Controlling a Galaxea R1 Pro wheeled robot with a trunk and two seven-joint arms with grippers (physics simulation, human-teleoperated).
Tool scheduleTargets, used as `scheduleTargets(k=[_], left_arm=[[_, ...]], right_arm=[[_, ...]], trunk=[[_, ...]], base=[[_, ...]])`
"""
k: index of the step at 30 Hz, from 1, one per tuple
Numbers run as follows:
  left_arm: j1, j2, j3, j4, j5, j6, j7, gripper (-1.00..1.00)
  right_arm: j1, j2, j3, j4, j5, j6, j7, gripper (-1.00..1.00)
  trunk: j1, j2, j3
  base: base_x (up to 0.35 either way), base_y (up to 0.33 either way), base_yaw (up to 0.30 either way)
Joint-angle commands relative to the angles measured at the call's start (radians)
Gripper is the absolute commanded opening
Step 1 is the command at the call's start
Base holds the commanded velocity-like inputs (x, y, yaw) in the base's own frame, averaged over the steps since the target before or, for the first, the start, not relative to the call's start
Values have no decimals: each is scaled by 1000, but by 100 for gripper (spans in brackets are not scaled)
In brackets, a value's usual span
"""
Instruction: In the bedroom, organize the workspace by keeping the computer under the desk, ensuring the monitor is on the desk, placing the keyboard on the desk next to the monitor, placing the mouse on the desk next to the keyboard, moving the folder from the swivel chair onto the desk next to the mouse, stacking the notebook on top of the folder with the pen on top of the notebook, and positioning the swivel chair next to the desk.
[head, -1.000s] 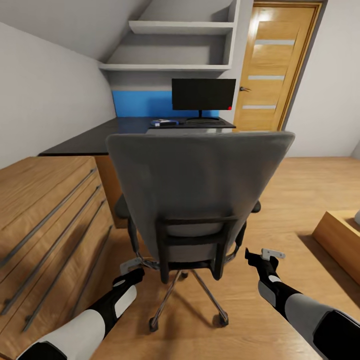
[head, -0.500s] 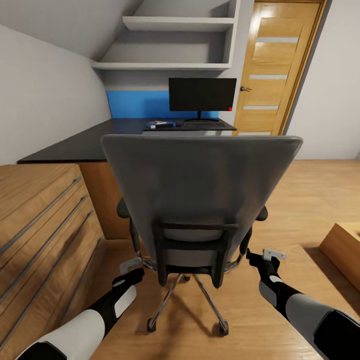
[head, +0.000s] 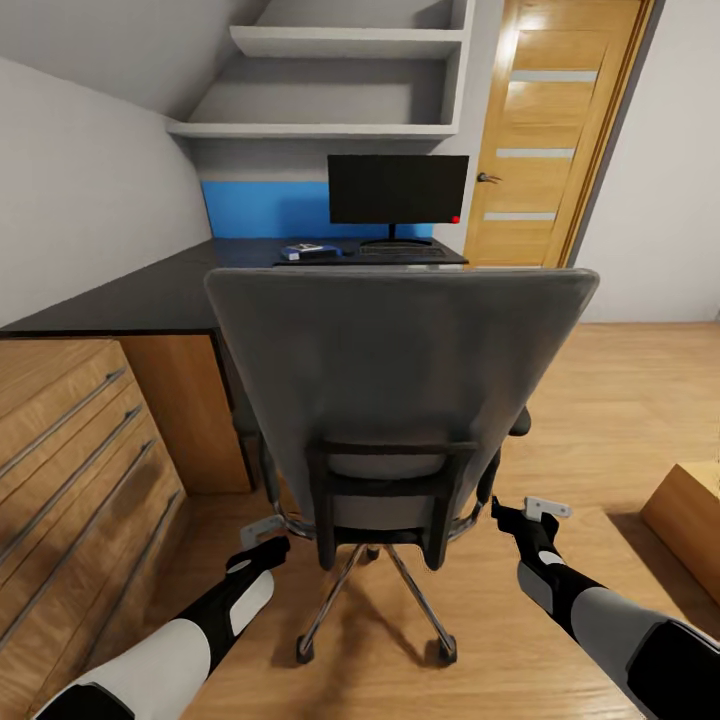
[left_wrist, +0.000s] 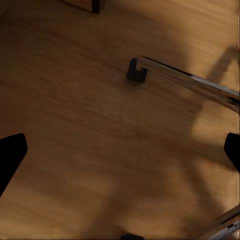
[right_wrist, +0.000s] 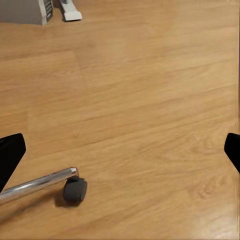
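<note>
A chrome leg of the swivel chair (left_wrist: 190, 82), ending in a black caster, crosses the wooden floor (left_wrist: 75, 140).

Swivel chair (head: 400, 390) stands mid-floor, back toward the robot, directly before the counter (head: 150, 290). On the counter beyond the chair: monitor (head: 397, 188) upright at the rear, keyboard (head: 400, 252) just before it, folder (head: 310, 252) to the keyboard's left with small items on top, too small to tell apart. Shelves (head: 330, 85) hang above the monitor; door (head: 545, 135) to the monitor's right. Drawer cabinet (head: 70, 470) left of the chair. Left pincer (head: 262, 528) and right pincer (head: 535, 510) flank the chair's base. Chair castor (right_wrist: 75, 190) on the floor.
</note>
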Motion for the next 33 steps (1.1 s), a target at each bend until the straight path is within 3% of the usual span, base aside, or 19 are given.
scheduleTargets(k=[1, 13, 33], left_arm=[[-2, -1, -13, -1, 8, -3, 1, 100], [-2, -4, -12, 0, 10, -5, 2, 100], [-2, -4, -12, 0, 9, -5, 2, 100]], right_arm=[[0, -1, 9, -3, -4, 0, -8, 100], [0, 0, 9, -3, -4, 0, -9, 100], [0, 2, 10, -3, -4, 0, -10, 100]], trunk=[[0, 0, -1], [0, 0, -1], [0, 0, -1]], base=[[10, -317, 0], [-44, -110, 0], [-312, -42, 0]])
